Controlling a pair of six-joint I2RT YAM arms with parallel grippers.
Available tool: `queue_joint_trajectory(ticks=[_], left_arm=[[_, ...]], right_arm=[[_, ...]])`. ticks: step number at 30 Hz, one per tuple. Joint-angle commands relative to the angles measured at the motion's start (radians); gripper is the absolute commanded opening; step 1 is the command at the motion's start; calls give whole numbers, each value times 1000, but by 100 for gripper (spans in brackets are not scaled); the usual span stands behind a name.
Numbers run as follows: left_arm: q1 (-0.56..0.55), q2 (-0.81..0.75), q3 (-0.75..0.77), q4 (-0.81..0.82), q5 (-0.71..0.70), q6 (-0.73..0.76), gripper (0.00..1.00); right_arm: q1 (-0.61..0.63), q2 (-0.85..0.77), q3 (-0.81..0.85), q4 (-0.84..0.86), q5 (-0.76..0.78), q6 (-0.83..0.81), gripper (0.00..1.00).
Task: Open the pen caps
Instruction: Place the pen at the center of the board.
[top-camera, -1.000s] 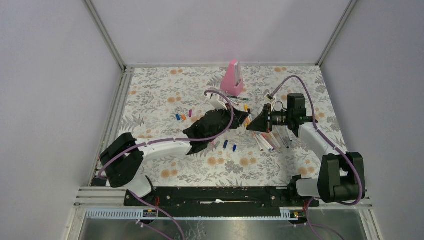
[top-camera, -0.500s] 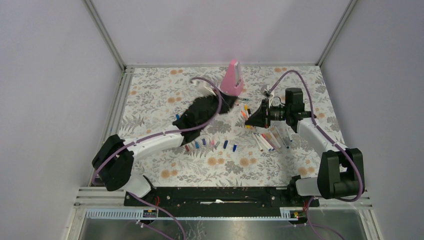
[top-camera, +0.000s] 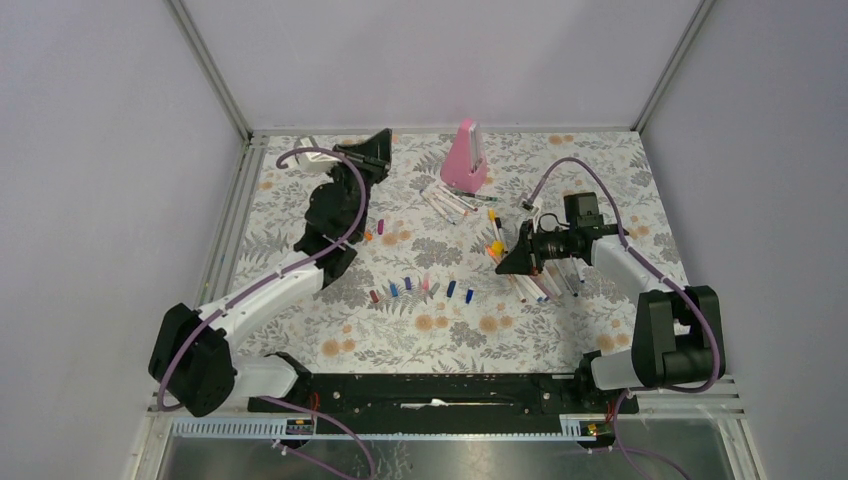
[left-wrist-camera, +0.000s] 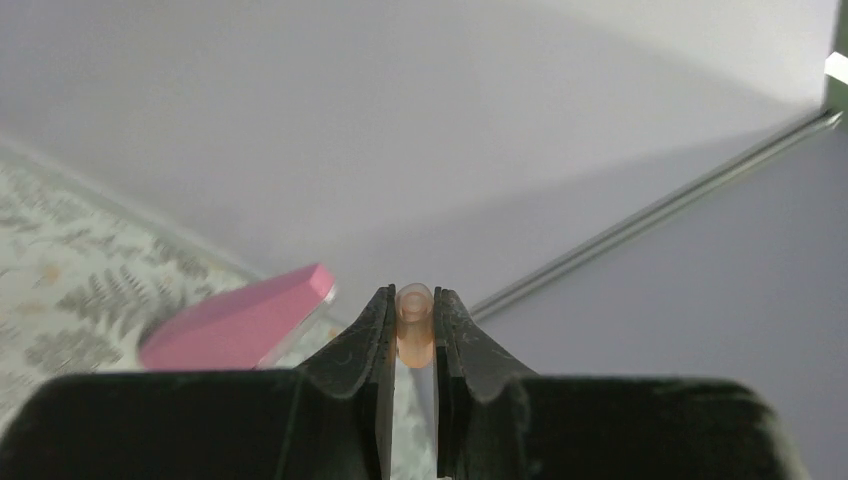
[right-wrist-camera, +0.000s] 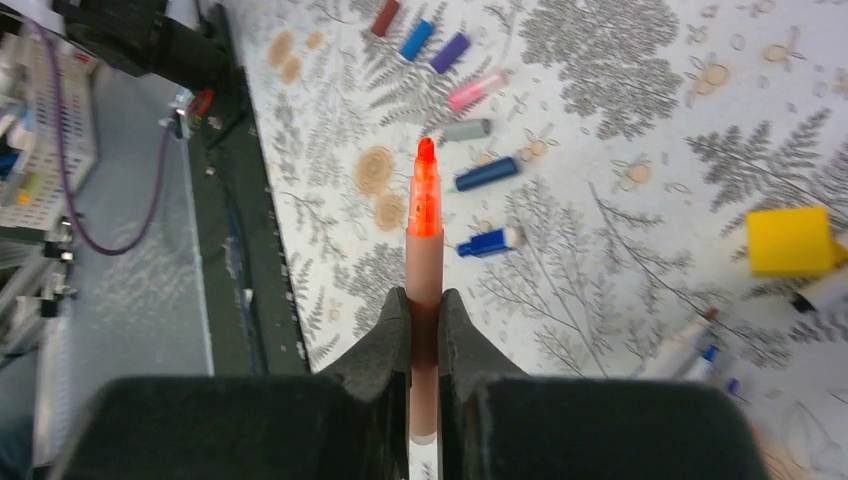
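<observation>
Starting big: your table (top-camera: 330, 340) has the pink wedge (top-camera: 465, 155) standing at the back. There's a pile of pens (top-camera: 545, 282) on the right and a row of caps (top-camera: 420, 288) lying loose near the middle.

Your left hand (top-camera: 380, 142) is up high at the back, left of the pink wedge. That's well apart from your right hand (top-camera: 502, 264), which sits low by the pile. Both are clamped nearly shut, the right on a pen (right-wrist-camera: 424, 230) and the left on a pale orange cap (left-wrist-camera: 413, 318).

So I'd say this one's already pulled apart and you're at the drop-off step. Next move looks like:
- bring the left down to the row and let the cap go beside the others
- park the bare pen with the pile
- go for a capped one

Fun bit: only the left wrist view shows the cap at all, since from above you can't make it out. And only the right wrist view shows that the pen's orange tip is bare.
</observation>
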Motion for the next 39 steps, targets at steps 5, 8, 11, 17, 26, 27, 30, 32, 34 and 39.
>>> queue_joint_trajectory(ticks=[5, 8, 11, 17, 26, 27, 30, 32, 34, 39], left_arm=[[15, -160, -240, -73, 403, 97, 0], [14, -196, -288, -148, 539, 135, 0], [13, -220, -330, -195, 636, 145, 0], [-36, -278, -430, -229, 644, 159, 0], [-162, -268, -514, -195, 586, 179, 0], [-171, -268, -520, -192, 583, 183, 0], [-191, -268, -521, -199, 569, 207, 0], [-197, -268, -518, -204, 565, 217, 0], [-200, -265, -519, -204, 564, 221, 0], [-211, -257, -523, -204, 561, 226, 0]], right_arm=[[-156, -50, 94, -147, 223, -155, 0], [-237, -73, 87, -138, 307, -159, 0], [-302, -87, 54, -92, 432, -149, 0], [-375, -34, 54, -71, 605, -119, 4], [-461, 32, 57, -14, 755, -66, 9], [-468, 44, 58, -12, 761, -64, 9], [-483, 74, 65, -12, 769, -59, 12], [-487, 95, 70, -13, 778, -59, 14], [-487, 121, 79, -13, 781, -58, 15], [-487, 165, 90, -13, 776, -52, 18]])
